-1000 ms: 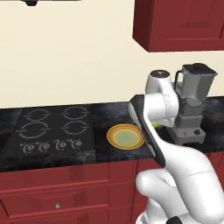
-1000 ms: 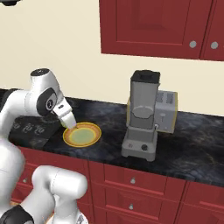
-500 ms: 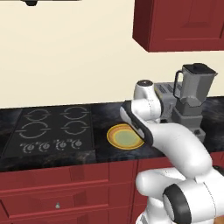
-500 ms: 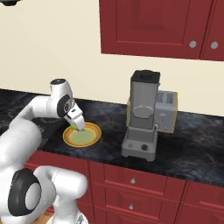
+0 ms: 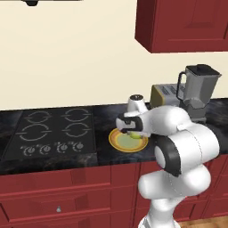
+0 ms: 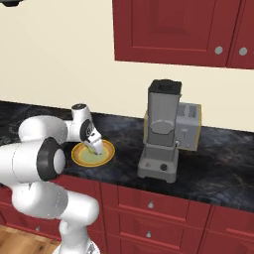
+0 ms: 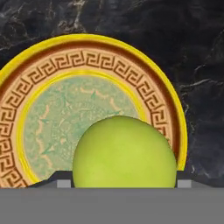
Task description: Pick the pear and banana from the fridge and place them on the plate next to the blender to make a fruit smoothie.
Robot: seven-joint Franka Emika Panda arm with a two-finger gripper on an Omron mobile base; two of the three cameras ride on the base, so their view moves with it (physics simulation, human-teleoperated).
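1. Hand view: a rounded yellow-green fruit, the pear (image 7: 124, 152), sits between the two dark finger tips (image 7: 58, 183), one at each of its sides, low in the picture.
2. Gripper (image 7: 118, 183) state: the jaws stand wide apart, spread to the full width of the pear, with a tip at each flank of the fruit. The pear appears gripped; actual contact at the pads is too small to confirm.
3. Beyond the fingers: the plate (image 7: 30, 70) lies directly past the pear. Its yellow rim, brown key-pattern band and pale green centre are visible around the fruit.
4. Whether the pear rests on the plate or hangs just above it cannot be told.
5. Past the plate rim on every side is the dark marbled counter (image 7: 197, 52).
6. Left base view: the gripper (image 5: 132, 133) points down over the plate (image 5: 116, 143), with a patch of yellow-green pear (image 5: 133, 134) showing at the tips.
7. Right base view: the gripper (image 6: 97, 149) is over the plate (image 6: 79, 158), and the pear is hidden by the hand.
8. Blender (image 6: 161, 131): stands on the counter near the plate, apart from it, on the side away from the stove (image 5: 49, 129).
9. Behind the blender, touching or just beside it, is a low silver boxy appliance (image 6: 190, 126).
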